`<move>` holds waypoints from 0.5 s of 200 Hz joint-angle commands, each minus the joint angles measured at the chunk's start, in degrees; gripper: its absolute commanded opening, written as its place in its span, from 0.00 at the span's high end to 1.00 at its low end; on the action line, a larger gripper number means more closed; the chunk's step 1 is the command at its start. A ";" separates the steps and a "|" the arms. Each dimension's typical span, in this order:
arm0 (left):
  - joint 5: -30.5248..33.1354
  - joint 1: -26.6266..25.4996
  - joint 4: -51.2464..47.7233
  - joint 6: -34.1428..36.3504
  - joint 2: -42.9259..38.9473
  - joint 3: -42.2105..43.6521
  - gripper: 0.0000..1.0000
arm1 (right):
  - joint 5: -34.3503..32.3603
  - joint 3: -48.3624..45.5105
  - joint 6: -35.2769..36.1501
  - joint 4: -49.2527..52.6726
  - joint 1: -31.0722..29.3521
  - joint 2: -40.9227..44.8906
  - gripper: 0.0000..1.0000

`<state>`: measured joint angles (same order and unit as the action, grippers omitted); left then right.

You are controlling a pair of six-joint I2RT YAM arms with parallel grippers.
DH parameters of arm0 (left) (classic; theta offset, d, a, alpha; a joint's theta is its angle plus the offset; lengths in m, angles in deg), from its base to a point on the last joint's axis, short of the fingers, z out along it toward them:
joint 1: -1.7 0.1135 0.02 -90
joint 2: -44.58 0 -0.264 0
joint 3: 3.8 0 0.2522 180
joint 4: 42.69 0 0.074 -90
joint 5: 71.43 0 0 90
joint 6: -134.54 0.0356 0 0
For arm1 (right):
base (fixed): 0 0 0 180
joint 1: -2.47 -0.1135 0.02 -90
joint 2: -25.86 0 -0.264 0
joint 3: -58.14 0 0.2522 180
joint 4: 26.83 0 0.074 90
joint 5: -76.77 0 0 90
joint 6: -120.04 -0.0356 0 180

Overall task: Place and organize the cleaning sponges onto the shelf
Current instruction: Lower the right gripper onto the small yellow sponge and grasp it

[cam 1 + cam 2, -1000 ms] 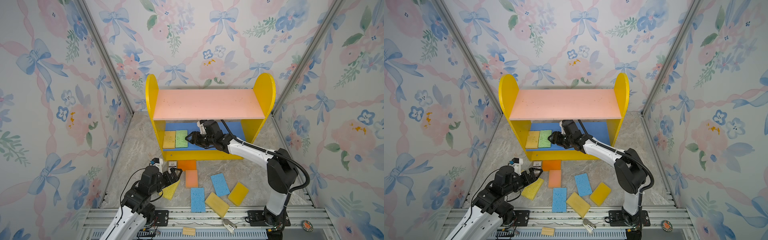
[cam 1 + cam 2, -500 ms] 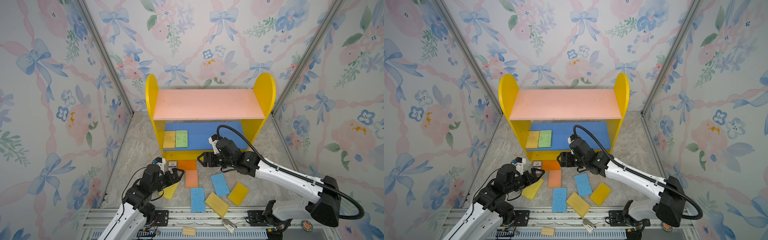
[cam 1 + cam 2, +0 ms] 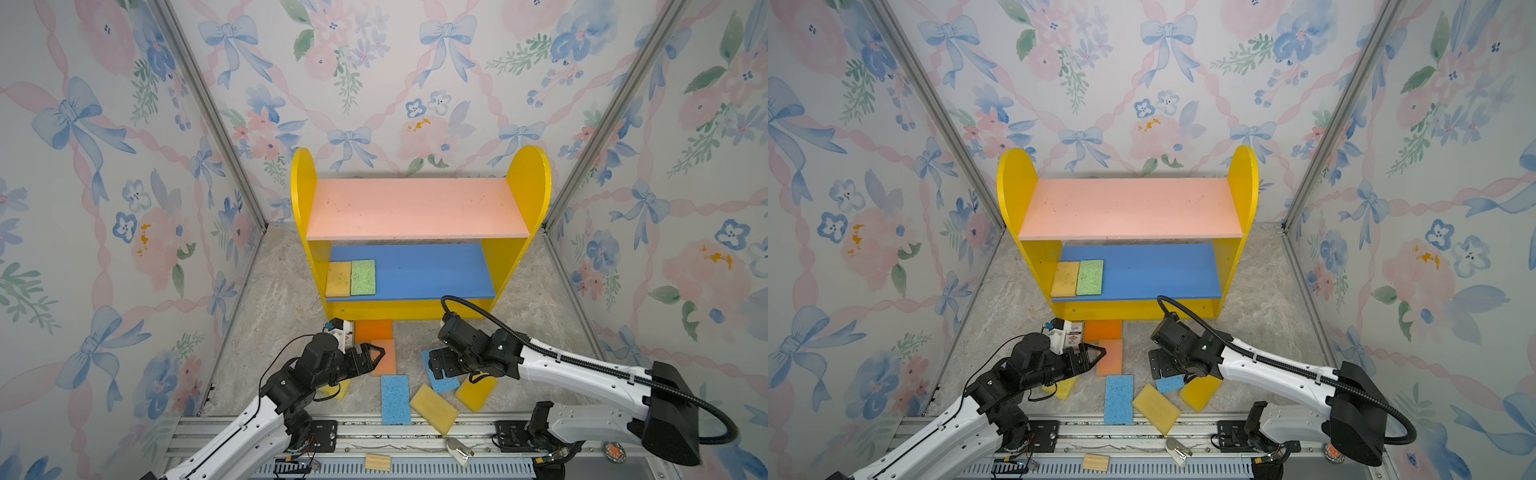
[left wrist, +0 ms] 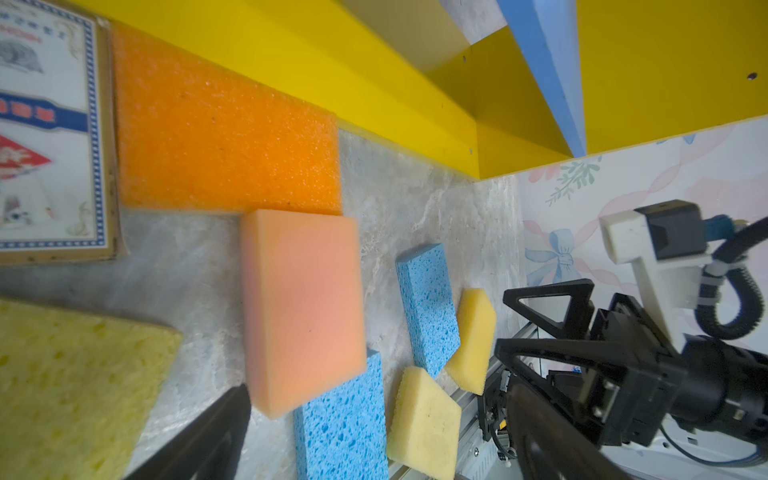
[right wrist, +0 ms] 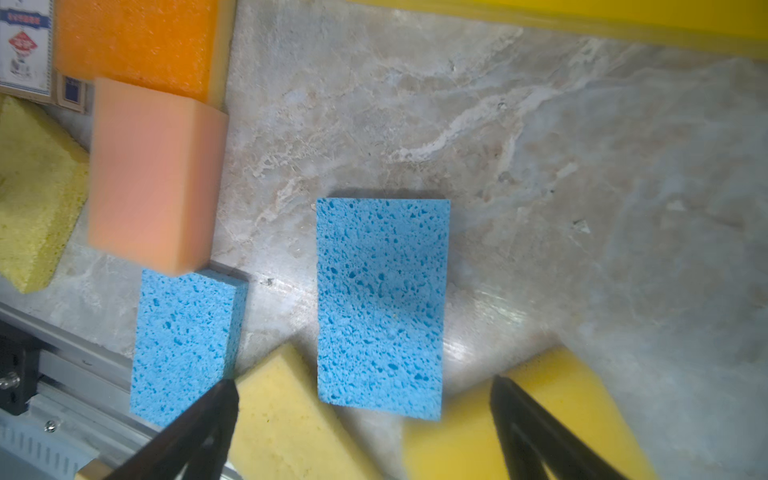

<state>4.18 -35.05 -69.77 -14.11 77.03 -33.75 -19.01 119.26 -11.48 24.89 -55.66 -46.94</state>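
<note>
Yellow, pink and blue shelf, green sponge, orange sponge, wallpaper patterned with blue bows and pink flowers.

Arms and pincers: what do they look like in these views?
The left arm and right arm have white shells with black joints. The left pincer and right pincer have black hollow triangular fingers. A black corrugated hose runs off the right arm; a white camera bracket sits at its wrist.

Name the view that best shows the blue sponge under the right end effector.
The right wrist view: the blue sponge lies whole and flat, in front of the open right end effector. In both top views that end effector hides most of it. The left wrist view shows it smaller, at a slant.
</note>
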 commanded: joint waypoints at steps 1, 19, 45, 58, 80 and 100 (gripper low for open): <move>-0.89 -0.25 2.59 -0.85 -0.42 1.31 0.02 | 1.09 1.64 2.39 -0.67 0.60 -3.62 0.03; -0.99 -0.25 2.53 -0.76 -1.16 1.76 0.02 | 0.56 2.54 1.59 1.28 1.08 -5.53 0.03; -0.84 -0.29 2.52 -0.80 -1.47 1.95 0.02 | -7.34 3.45 -7.83 11.44 0.92 -3.24 0.03; -0.53 -0.25 2.51 -0.29 -0.68 1.80 0.02 | -8.72 2.65 -13.74 14.81 0.67 -0.12 0.03; 0.69 -0.27 2.59 0.20 0.74 1.43 0.02 | -10.33 0.59 -23.47 19.64 0.77 4.23 0.03; 1.21 -0.26 3.19 0.29 1.21 1.07 0.02 | -8.79 -3.14 -30.73 19.86 1.75 7.39 0.03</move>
<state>4.42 -35.05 -68.06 -14.64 77.73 -32.41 -26.29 119.93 -29.01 38.44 -54.96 -42.59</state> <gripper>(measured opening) 0.979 0.969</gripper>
